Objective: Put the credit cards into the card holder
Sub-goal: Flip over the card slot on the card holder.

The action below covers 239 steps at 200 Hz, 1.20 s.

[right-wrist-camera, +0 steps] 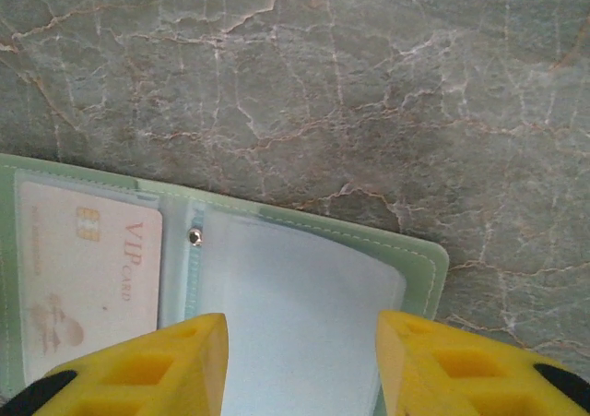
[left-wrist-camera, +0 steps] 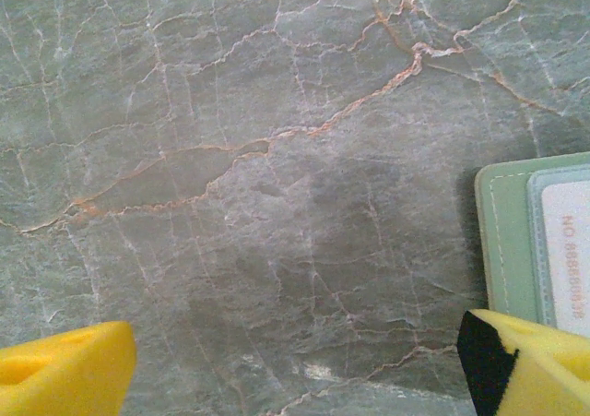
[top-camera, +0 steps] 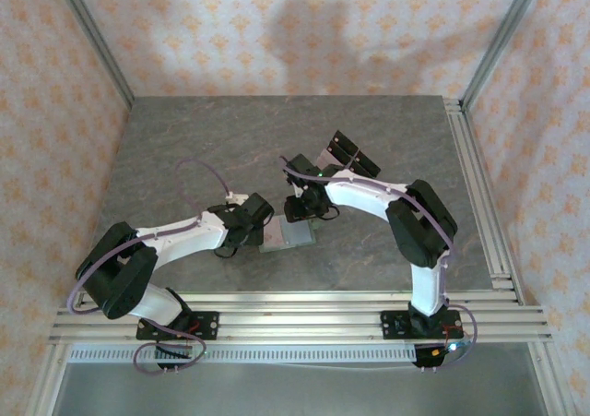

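One VIP card (right-wrist-camera: 88, 287) sits inside the card holder (right-wrist-camera: 417, 267); right gripper (right-wrist-camera: 300, 365) above it, left gripper (left-wrist-camera: 295, 370) beside it, both with jaws spread.

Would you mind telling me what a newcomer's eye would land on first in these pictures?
First, the open sage-green card holder lies flat mid-table, with a pale VIP card already in one clear pocket. The yellow fingers of the right tool stand apart over its other, empty-looking pocket. The left tool gapes wide over the bare marbled table beside the holder's edge.
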### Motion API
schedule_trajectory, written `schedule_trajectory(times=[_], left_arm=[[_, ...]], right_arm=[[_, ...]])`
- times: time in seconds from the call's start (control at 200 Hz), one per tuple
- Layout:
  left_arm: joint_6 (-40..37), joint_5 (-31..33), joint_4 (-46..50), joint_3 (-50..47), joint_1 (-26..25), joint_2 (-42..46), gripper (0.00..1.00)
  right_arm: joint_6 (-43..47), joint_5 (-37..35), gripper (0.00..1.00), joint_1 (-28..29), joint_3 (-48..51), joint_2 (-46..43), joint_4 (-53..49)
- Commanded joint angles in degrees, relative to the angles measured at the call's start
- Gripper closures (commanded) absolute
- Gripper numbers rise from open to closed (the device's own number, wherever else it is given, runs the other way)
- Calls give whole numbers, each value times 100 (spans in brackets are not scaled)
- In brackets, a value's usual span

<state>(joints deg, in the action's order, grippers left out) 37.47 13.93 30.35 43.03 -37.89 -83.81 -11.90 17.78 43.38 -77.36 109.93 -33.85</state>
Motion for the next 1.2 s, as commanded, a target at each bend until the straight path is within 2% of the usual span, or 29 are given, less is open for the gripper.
schedule_trajectory(times=[0.0,0.601,0.926,1.191], left_arm=[[-19,99,-21,78,-26,-107,8],[6,73,-124,48,-34,-230,8],[-3,44,-168,48,-43,-261,9],[-33,18,-206,38,-50,-146,9]], right_arm=[[84,-51,54,-31,86,126,-39],[36,371,54,-31,191,265,93],[-228,1061,55,-31,256,191,363],[-459,1362,55,-31,365,218,650]])
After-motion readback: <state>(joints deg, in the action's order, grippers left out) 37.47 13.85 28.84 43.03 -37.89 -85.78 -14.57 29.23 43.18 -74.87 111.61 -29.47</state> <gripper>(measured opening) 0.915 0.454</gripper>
